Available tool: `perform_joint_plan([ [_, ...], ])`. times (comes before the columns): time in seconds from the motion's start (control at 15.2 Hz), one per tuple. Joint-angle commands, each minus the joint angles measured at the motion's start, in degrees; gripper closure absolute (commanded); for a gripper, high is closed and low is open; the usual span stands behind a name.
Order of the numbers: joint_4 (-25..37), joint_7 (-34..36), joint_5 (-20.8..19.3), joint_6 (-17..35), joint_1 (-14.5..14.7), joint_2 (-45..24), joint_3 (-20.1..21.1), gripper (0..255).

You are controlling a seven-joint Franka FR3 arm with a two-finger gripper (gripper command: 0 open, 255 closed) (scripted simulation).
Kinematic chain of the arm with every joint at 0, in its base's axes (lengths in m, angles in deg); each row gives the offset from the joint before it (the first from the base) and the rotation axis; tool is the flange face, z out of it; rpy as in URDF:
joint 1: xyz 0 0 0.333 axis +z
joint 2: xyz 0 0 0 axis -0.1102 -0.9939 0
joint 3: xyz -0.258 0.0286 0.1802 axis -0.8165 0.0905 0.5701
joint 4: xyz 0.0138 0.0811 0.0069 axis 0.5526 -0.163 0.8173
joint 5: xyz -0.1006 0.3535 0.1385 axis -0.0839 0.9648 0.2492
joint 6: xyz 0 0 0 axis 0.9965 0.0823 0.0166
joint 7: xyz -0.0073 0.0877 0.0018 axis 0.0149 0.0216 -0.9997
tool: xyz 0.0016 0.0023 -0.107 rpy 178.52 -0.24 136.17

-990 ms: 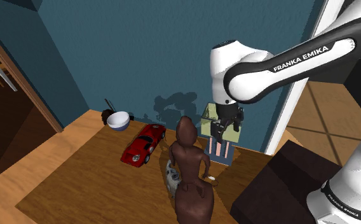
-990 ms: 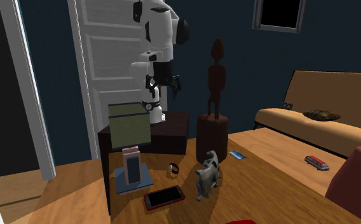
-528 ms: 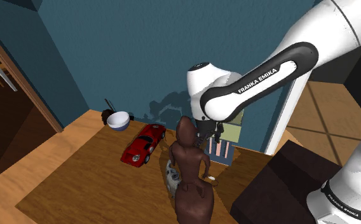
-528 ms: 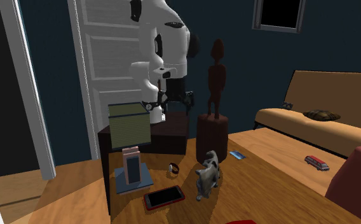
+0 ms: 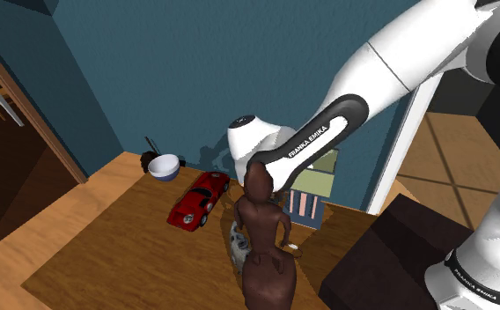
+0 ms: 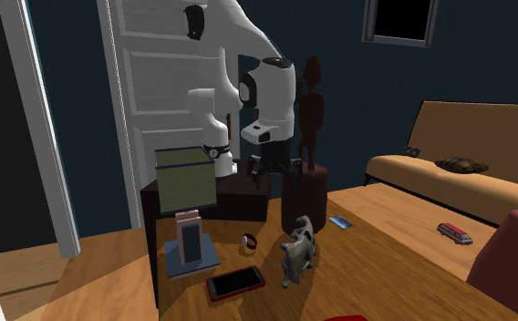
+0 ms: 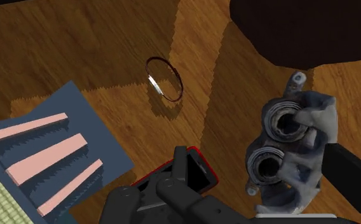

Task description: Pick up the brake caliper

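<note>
The brake caliper (image 7: 293,149) is a grey metal lump with two round bores, lying on the wooden table next to the tall dark statue (image 6: 307,119). It also shows as a grey shape (image 6: 297,248) at the statue's base (image 5: 235,245). My gripper (image 6: 275,167) hangs open some way above the table, close beside the statue and above the caliper. In the wrist view the open gripper (image 7: 258,159) has the caliper below and between its fingers, untouched. In the shoulder view the statue's head hides the hand.
A red phone (image 7: 198,172), a thin ring (image 7: 164,78) and a blue stand with pink slats (image 7: 46,159) lie near the caliper. A green lampshade sits on top of the stand. A red toy car (image 5: 197,200) and white bowl (image 5: 163,166) sit farther along the table (image 5: 107,238).
The arm has swung from above the green lampshade toward the shoulder view's left and come lower, ending beside the statue. The fingers have stayed open.
</note>
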Motion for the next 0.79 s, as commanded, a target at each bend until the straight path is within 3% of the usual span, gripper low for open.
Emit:
perform_joint_plan([
  [0.0,3.86,2.31,-1.70,0.82,1.62,-4.74,-0.39,0],
  [0.46,20.20,7.28,-5.58,0.22,7.34,-20.48,-2.68,0],
  [0.73,20.58,7.44,-6.12,2.10,7.76,-22.76,-3.22,0],
])
